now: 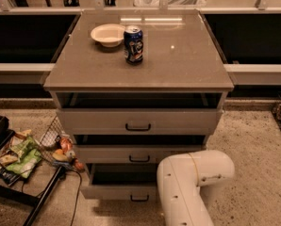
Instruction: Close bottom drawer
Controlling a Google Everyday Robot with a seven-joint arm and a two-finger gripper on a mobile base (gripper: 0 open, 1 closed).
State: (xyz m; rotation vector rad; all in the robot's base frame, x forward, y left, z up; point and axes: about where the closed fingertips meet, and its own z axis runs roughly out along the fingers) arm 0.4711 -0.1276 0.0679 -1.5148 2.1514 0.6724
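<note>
The bottom drawer (117, 192) is the lowest of three grey-beige drawers in the cabinet. It has a flat front with a small black handle (139, 198). It stands partly open, with a dark strip of its inside showing above the front. The white arm (190, 185) rises from the lower edge of the view, just right of the drawer front and overlapping its right end. My gripper is not in view; it lies below the picture's edge or behind the arm.
The middle drawer (139, 153) and the top drawer (138, 120) also stand a little open. A white bowl (107, 34) and a blue can (133, 44) sit on the cabinet top (178, 65). A wire basket with snack bags (22, 154) and a black frame lie on the floor at the left.
</note>
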